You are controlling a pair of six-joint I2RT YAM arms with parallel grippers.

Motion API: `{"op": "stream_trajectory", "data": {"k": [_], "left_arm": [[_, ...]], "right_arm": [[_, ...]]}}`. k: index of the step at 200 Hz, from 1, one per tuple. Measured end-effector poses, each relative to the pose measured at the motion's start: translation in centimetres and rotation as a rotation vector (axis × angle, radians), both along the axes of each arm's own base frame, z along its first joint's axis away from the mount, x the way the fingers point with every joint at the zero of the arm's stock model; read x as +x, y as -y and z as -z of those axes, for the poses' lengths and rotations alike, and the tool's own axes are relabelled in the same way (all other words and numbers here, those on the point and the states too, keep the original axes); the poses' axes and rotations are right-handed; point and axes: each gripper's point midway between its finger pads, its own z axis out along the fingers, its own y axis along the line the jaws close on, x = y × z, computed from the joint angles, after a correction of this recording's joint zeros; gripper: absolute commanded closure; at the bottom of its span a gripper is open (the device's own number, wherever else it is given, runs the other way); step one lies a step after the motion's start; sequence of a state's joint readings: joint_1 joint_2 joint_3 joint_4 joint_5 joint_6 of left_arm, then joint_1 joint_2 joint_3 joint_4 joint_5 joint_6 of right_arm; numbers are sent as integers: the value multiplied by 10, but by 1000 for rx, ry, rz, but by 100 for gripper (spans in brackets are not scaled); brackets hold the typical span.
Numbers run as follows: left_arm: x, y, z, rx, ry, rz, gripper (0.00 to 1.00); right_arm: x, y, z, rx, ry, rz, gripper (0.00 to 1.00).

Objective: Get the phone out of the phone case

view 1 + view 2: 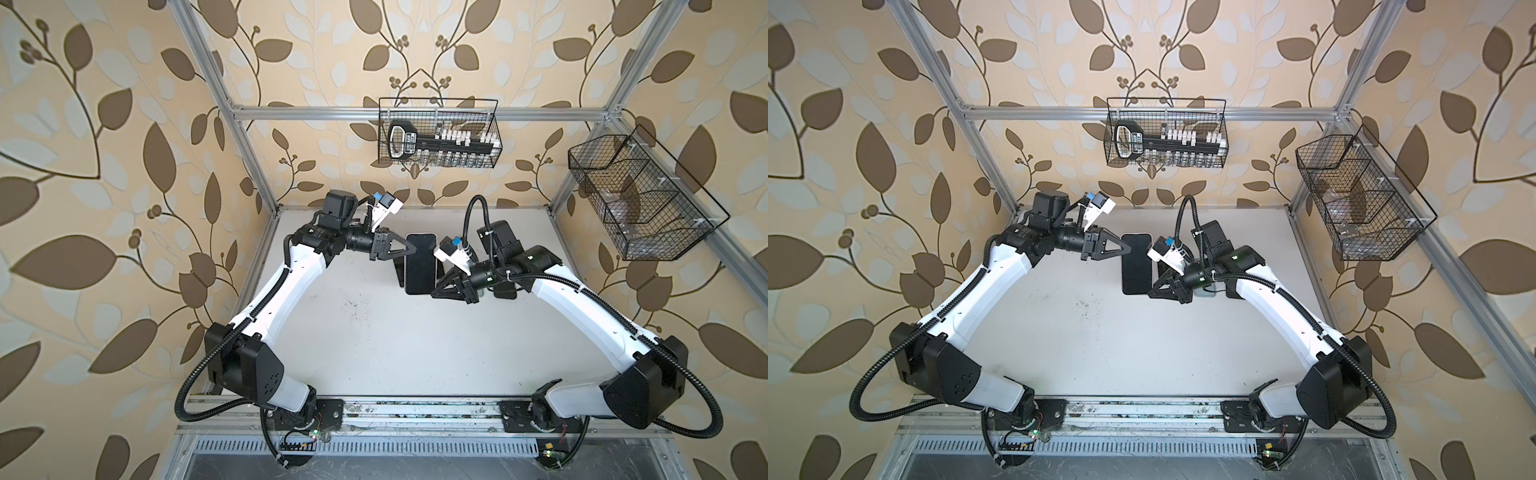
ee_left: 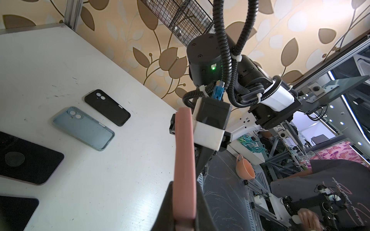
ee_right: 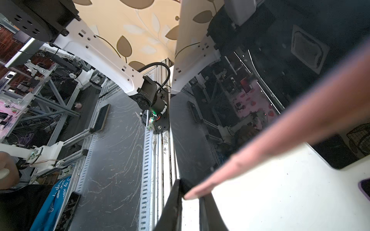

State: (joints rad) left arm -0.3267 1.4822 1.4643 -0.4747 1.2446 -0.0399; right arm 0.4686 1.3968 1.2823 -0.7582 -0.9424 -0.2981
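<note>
Phone (image 1: 419, 264) in pink case (image 2: 184, 160), up over table (image 1: 374, 332). Left gripper (image 1: 414, 248) and right gripper (image 1: 435, 291) both pinched shut on case edges. Best to peel one corner off slowly, holding tight.

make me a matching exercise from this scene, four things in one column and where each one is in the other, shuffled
Things:
1. phone in pink case
2. light blue case
3. black case
4. rear wire basket

Places:
a. hangs on the back rail
b. lies empty on the table, nearest the wallpaper
c. clamped between left gripper and right gripper, off the table
d. lies empty beside the black case, farther from the wallpaper

Pairs: 1-c, 2-d, 3-b, 4-a
</note>
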Motion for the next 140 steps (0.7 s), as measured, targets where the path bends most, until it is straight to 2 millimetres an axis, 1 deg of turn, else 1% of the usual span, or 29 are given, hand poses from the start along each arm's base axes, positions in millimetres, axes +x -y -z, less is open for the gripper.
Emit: {"op": "stream_trajectory", "data": {"k": [4, 77, 106, 140], "left_arm": [[0, 0, 0, -2, 0, 2, 100], [-2, 2, -2, -36, -26, 38, 100], [-2, 4, -2, -62, -57, 57, 100], [2, 6, -3, -79, -87, 50, 100]], "right_arm": [[0, 0, -1, 4, 0, -4, 100], [-8, -1, -6, 41, -14, -24, 100], [-15, -5, -8, 39, -19, -28, 100], [-16, -9, -9, 30, -6, -20, 100]]}}
